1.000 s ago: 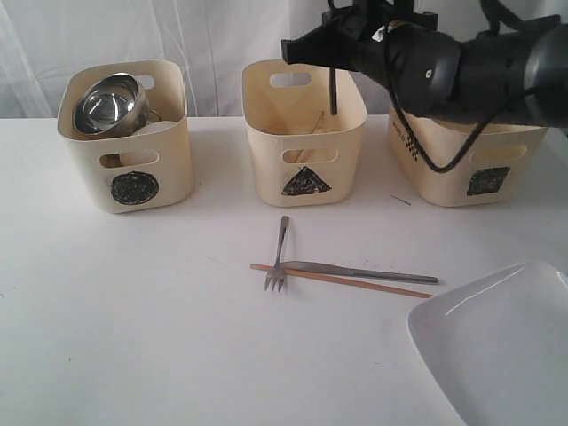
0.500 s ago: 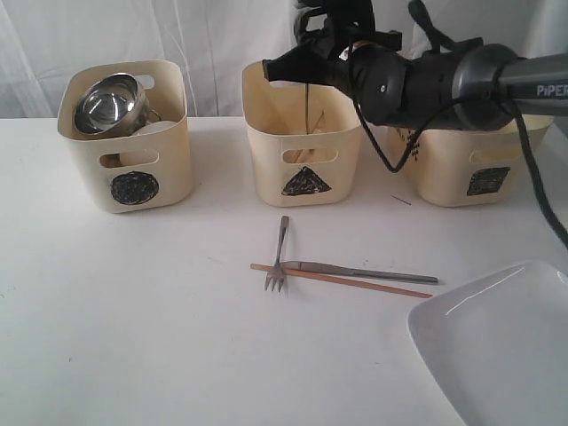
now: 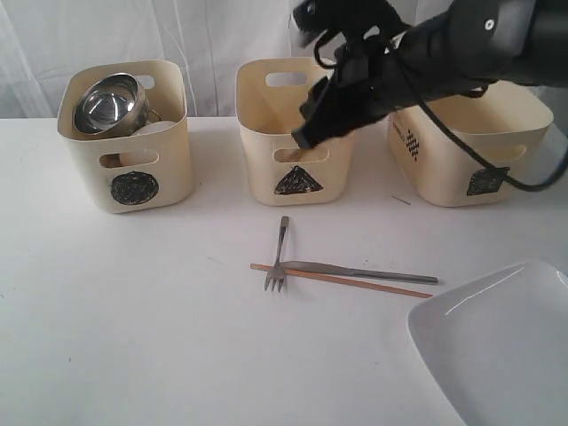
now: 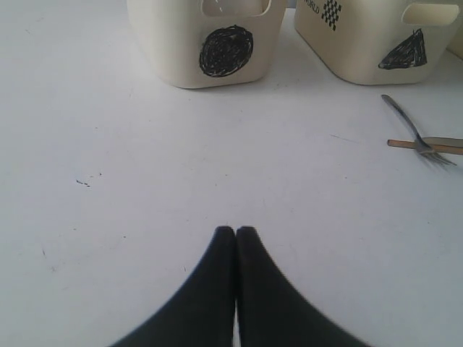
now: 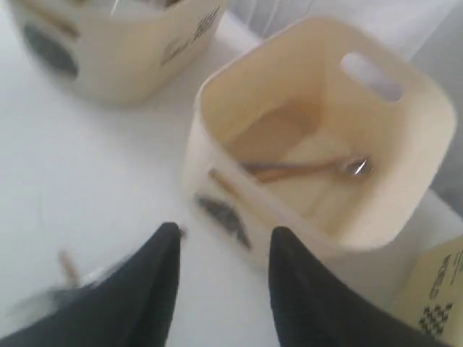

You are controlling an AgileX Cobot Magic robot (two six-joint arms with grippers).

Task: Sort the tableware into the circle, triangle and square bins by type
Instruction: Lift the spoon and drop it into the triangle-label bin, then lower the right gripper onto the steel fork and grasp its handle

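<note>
Three cream bins stand in a row: circle [image 3: 124,151], triangle [image 3: 297,142], square [image 3: 470,151]. A steel bowl [image 3: 108,102] and a white dish [image 3: 158,127] show in the circle bin. My right gripper [image 3: 306,131] hangs open and empty in front of the triangle bin's near rim [image 5: 239,210]; inside that bin lie a chopstick [image 5: 289,172] and a spoon [image 5: 354,166]. On the table lie a fork [image 3: 278,257], a knife [image 3: 364,272] and a chopstick [image 3: 342,280]. The white plate [image 3: 497,342] sits front right. My left gripper [image 4: 236,230] is shut, empty, held level well above bare table.
The circle bin [image 4: 210,36] and the triangle bin [image 4: 369,36] stand ahead of the left gripper, with the fork [image 4: 416,134] off to one side. A white curtain closes the back. The right arm reaches across above the square bin.
The right gripper held a dark utensil upright over the triangle bin; it has let go and dropped to the bin's front rim. The triangle bin has shifted slightly left.
</note>
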